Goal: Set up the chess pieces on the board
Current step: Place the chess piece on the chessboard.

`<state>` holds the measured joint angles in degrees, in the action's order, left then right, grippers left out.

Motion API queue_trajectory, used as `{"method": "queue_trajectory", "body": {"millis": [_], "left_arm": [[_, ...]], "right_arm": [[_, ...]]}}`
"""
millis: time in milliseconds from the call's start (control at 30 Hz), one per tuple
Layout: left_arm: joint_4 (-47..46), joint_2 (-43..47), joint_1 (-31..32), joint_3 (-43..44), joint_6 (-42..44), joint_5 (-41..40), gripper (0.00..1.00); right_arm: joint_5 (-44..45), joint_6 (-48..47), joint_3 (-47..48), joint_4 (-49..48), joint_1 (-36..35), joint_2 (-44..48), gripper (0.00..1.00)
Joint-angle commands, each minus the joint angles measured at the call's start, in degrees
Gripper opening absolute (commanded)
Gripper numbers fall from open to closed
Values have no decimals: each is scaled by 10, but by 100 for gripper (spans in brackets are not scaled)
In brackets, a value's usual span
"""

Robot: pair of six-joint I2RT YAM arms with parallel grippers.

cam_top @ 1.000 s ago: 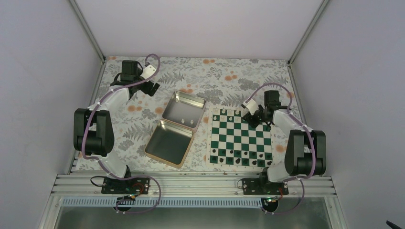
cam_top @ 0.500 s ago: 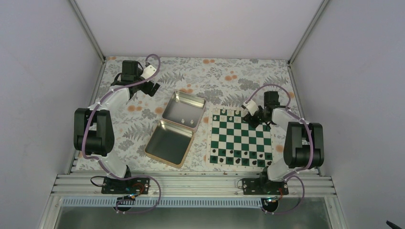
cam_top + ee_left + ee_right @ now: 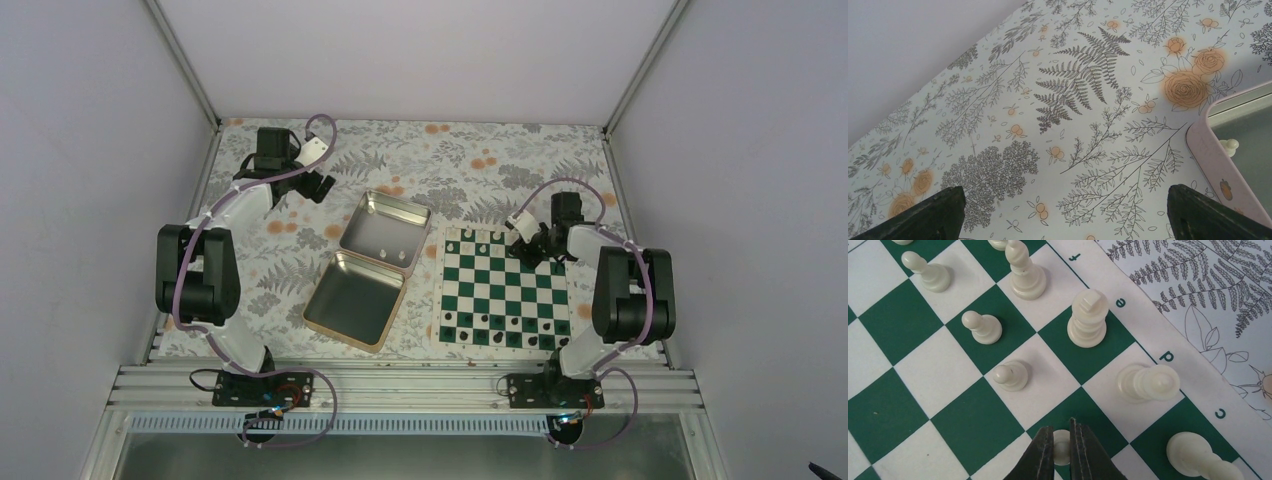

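The green and white board (image 3: 505, 288) lies on the right of the table. Cream-white pieces stand along its far edge (image 3: 470, 236) and dark pieces along its near rows. In the right wrist view several white pieces stand on the board (image 3: 898, 405), among them a king (image 3: 1088, 317) and three pawns. My right gripper (image 3: 1061, 440) is shut on a white pawn (image 3: 1062, 446) just over a green square near the far right corner (image 3: 540, 248). My left gripper (image 3: 1063, 220) is open and empty over the floral cloth at the far left (image 3: 305, 180).
An open silver hinged tin (image 3: 368, 268) lies left of the board, with a few white pieces in its far half (image 3: 386, 252). Its pink rim (image 3: 1215, 165) shows at the right of the left wrist view. The floral cloth (image 3: 460, 160) covers the table.
The right gripper has come down a little, staying at the board's far right corner. The left arm has not moved.
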<state>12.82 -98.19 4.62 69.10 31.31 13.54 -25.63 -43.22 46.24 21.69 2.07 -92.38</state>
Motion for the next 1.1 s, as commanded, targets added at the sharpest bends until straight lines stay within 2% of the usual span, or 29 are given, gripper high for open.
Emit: {"method": "queue_trajectory", "body": {"millis": [0,600,900,1067], "left_arm": [[-5,-3,0,2,6,0,100],[-3,-2,0,0,7,-1,100],[-1,-2,1,0,7,0,100],[-1,0,0,-1,7,1,100]], "right_arm": [[-8,-6,8,-20,7,-12,7],[-10,-9,23,-26,8,-25,9],[-13,-13,21,-12,8,-25,19],[-29,-10,26,14,7,11,24]]}}
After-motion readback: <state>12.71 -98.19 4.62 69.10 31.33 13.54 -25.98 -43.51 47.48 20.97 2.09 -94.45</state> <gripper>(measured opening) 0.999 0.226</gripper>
